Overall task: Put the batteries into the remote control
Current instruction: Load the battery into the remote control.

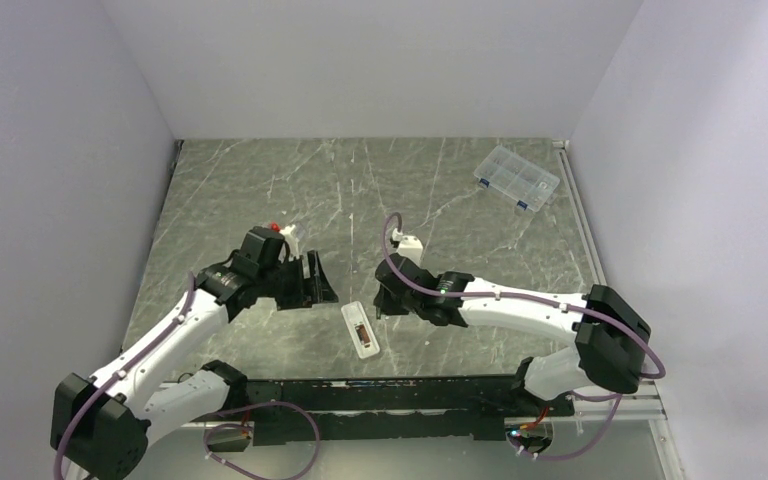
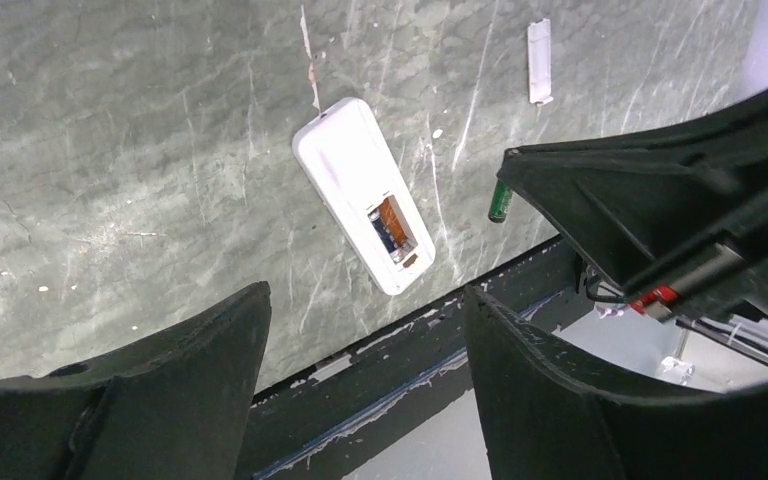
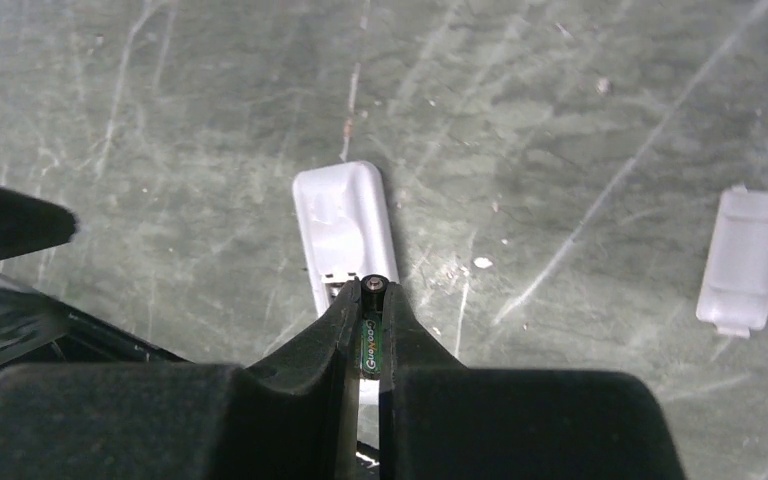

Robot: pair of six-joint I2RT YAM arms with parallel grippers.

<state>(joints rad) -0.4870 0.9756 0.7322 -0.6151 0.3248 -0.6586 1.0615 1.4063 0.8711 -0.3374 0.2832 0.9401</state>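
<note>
The white remote control (image 1: 361,329) lies face down near the table's front edge. Its battery compartment (image 2: 392,226) is open, with a dark battery inside beside an orange contact. My right gripper (image 3: 372,290) is shut on a second dark green battery (image 3: 371,338), held lengthwise between the fingers, its tip in the air to the right of the remote. From the left wrist, that battery's (image 2: 500,203) green end pokes out of the right gripper (image 1: 388,298), to the right of the remote (image 2: 350,175). Left of the remote, my left gripper (image 1: 320,282) hangs open and empty.
The loose white battery cover (image 3: 747,258) lies flat on the table, to the right of the remote in the right wrist view, and farther off (image 2: 539,60) in the left wrist view. A clear compartmented box (image 1: 516,180) sits at the back right. The black front rail (image 2: 440,340) runs just below the remote.
</note>
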